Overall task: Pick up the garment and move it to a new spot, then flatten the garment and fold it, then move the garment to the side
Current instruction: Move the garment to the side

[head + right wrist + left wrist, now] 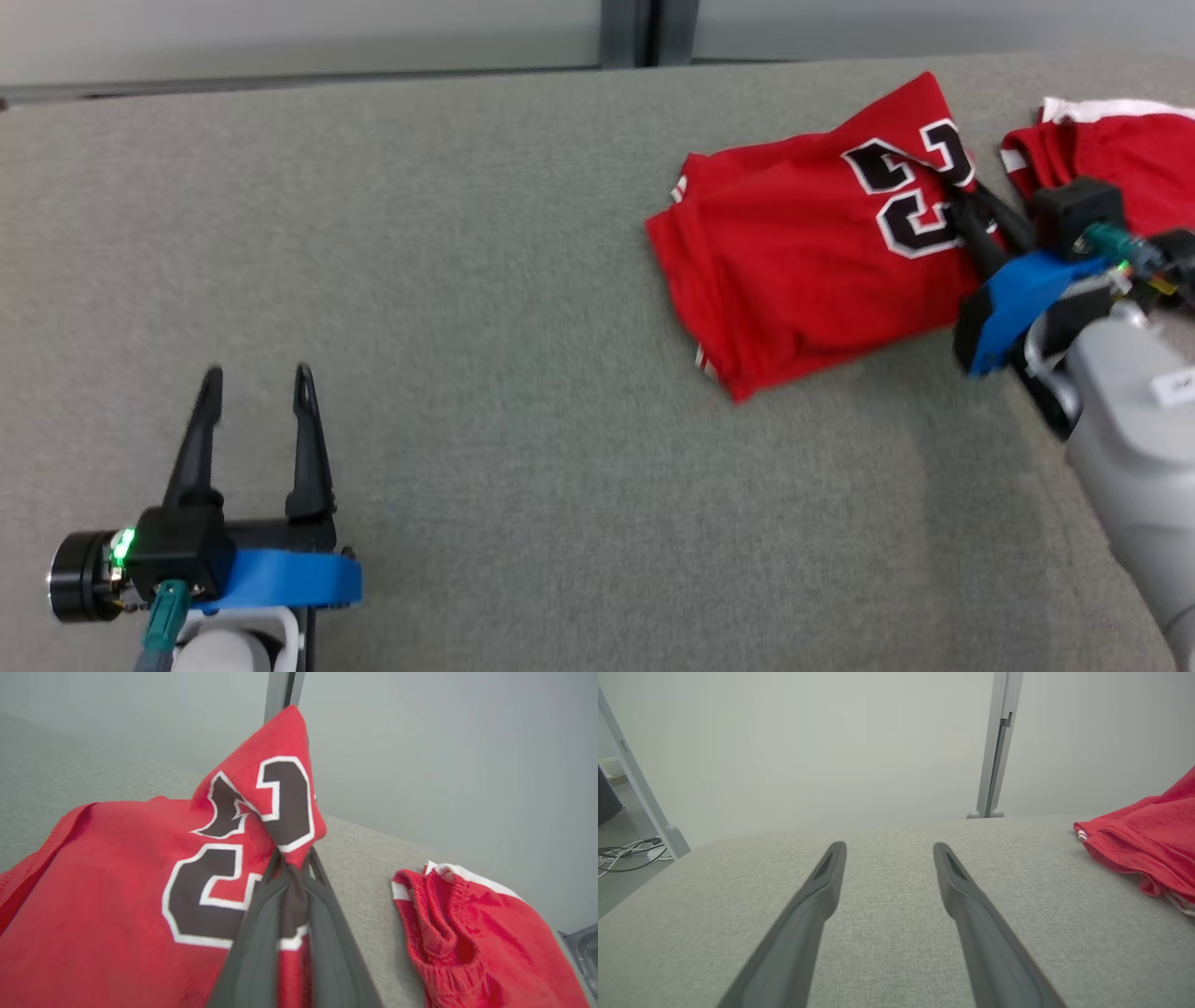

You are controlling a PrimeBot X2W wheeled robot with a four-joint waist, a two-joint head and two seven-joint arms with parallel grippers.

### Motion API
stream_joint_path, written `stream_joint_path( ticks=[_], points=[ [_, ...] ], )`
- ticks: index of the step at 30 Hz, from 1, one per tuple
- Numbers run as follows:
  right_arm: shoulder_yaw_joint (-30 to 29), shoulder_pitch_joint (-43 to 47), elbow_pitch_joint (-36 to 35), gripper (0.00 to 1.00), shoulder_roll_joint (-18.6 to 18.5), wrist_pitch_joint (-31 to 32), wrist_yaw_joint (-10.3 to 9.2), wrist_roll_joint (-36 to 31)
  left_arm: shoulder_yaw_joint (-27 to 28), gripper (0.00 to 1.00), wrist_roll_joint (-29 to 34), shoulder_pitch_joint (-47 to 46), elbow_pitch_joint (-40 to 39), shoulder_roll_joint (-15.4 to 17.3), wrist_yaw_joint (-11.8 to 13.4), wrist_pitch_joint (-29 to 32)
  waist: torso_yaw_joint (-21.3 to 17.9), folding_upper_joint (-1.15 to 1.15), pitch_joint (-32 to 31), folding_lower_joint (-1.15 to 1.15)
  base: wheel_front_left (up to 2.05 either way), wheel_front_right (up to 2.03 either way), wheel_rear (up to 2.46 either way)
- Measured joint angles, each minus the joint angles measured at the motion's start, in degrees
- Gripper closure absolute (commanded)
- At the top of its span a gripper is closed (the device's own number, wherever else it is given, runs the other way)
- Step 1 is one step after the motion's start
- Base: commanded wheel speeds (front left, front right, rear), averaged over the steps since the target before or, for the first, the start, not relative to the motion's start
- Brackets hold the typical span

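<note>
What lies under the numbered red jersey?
The jersey lies on the grey cloth surface, which shows around it. Its folded layers hide whatever is directly beneath. The right tool pinches its edge by the number.

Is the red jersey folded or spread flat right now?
Folded, not spread: the red jersey lies doubled over in layers, and one corner is pinched up by the right gripper.

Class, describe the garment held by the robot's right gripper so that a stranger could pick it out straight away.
Start at the wide grey cushion; toward its right end lie two red garments. The right gripper pinches the jersey, the left one. Unlike the shorts beside it, it bears big black numerals edged in white.
</note>
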Motion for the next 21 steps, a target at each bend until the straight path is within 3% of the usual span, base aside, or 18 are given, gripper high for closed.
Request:
stream_joint_path(
  ticks=[11,21],
  points=[
    [-1.29,-9.87,-1.68,1.0,-11.67,0.76,0.0,3.94,-0.07,0.0,2.43,-3.94,-8.65,4.09,-0.03,-0.01,-8.28,0.0,11.08,0.01,0.0,0.0,0.0],
    [-2.96,-14.8,-0.11,1.0,-18.5,2.53,0.01,6.0,-0.74,0.0,4.01,-5.54,-15.75,7.37,0.04,0.0,-12.69,0.0,17.49,0.0,0.0,0.0,0.0]
  ],
)
